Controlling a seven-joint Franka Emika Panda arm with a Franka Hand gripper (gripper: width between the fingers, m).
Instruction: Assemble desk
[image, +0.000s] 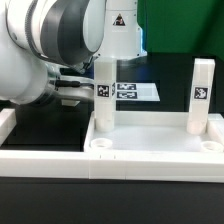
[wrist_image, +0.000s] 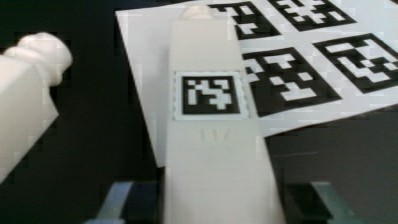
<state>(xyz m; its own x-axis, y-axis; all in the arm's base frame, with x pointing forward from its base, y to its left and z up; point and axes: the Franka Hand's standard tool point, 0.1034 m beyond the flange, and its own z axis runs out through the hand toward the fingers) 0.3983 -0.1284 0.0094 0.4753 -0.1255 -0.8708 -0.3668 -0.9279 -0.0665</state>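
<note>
The desk's white tray-like top (image: 150, 162) lies at the front with round sockets in its corners. Two white square legs with black-and-white tags stand upright in it, one on the exterior view's left (image: 105, 95) and one on its right (image: 200, 95). My gripper (image: 92, 90) reaches in from the left at the left leg's tag height. In the wrist view another white tagged leg (wrist_image: 210, 100) runs between my gripper's (wrist_image: 222, 205) fingers (wrist_image: 118, 203), and the jaws are closed on it and hold it.
The marker board (image: 135, 91) lies flat on the black table behind the left leg, and shows in the wrist view as well (wrist_image: 311, 60). Another white part (wrist_image: 32, 80) sits blurred beside the held leg. A white border rail (image: 12, 125) runs along the table's left and front.
</note>
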